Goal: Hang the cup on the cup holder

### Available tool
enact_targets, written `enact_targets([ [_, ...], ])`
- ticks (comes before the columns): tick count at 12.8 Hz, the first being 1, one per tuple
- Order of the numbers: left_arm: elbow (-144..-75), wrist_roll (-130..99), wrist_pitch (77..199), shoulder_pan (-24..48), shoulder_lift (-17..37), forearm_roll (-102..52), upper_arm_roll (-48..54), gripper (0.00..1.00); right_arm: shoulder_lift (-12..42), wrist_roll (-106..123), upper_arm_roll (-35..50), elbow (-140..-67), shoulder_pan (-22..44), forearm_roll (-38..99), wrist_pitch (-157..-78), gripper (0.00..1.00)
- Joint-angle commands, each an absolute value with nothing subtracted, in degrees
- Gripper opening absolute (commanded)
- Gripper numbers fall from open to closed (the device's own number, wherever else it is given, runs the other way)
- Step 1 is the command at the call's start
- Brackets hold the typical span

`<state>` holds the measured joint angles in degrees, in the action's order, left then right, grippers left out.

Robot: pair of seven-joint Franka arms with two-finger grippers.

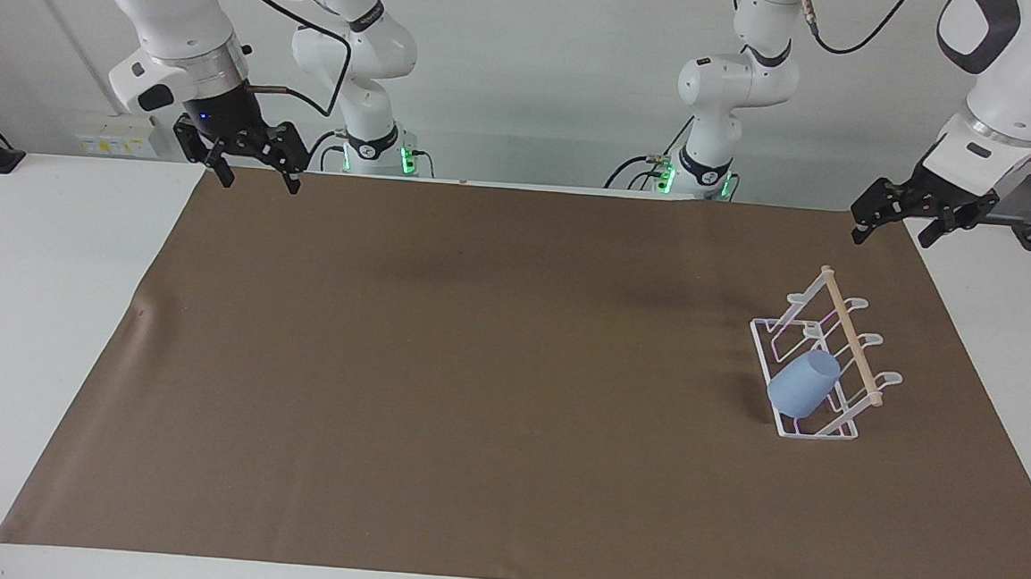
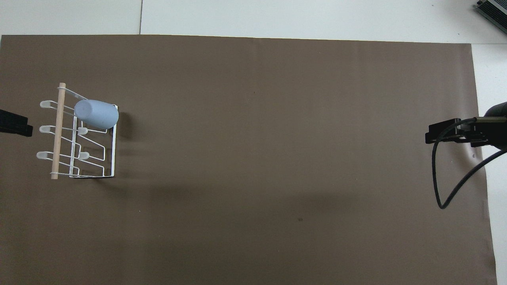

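Note:
The light-blue cup [image 1: 801,384] [image 2: 96,114] hangs tilted on a prong of the white wire cup holder [image 1: 848,335] [image 2: 58,130], base toward the wooden rod. It sits at the rack's end farther from the robots. The rack stands on the brown mat toward the left arm's end of the table. My left gripper [image 1: 890,237] [image 2: 16,123] hovers open and empty over the mat's edge, apart from the rack. My right gripper [image 1: 261,183] [image 2: 429,134] waits open and empty above the mat's edge at the right arm's end.
A brown mat [image 1: 475,368] covers most of the white table [image 1: 41,296]. A black cable [image 2: 439,186] loops down from the right gripper. A grey device [image 2: 493,10] lies at the table's corner farthest from the robots at the right arm's end.

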<state>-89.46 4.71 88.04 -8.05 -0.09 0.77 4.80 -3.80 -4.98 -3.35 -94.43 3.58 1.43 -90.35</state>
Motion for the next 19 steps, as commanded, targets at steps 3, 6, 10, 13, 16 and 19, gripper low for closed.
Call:
enact_targets([
  [3,-92.46,5.45,89.03,-9.14,-1.05,0.35,5.54,1.0,-4.75,-4.13,-3.87,-95.36,3.96,1.05,-90.09,1.0],
  [6,-94.65,6.07,87.71,-8.44,-2.19,0.26,6.23,1.0,-4.75,-4.13,-3.87,-95.36,3.96,1.05,-90.09,1.0],
  [10,-95.89,2.57,86.84,-1.24,-3.34,0.26,6.24,1.0,-4.75,-4.13,-3.87,-95.36,3.96,1.05,-90.09,1.0],
  [13,-94.49,0.44,88.06,-1.75,-2.99,0.09,6.07,1.0,-4.75,-4.13,-3.87,-95.36,3.96,1.05,-90.09,1.0],
  [16,-91.15,0.44,88.5,-2.28,-1.93,-0.08,5.63,1.0,-4.75,-4.13,-3.87,-95.36,3.96,1.05,-90.09,1.0],
  [19,-91.75,-0.44,90.61,-1.76,-2.11,-3.87,5.54,1.0,-4.75,-4.13,-3.87,-95.36,3.96,1.05,-90.09,1.0],
])
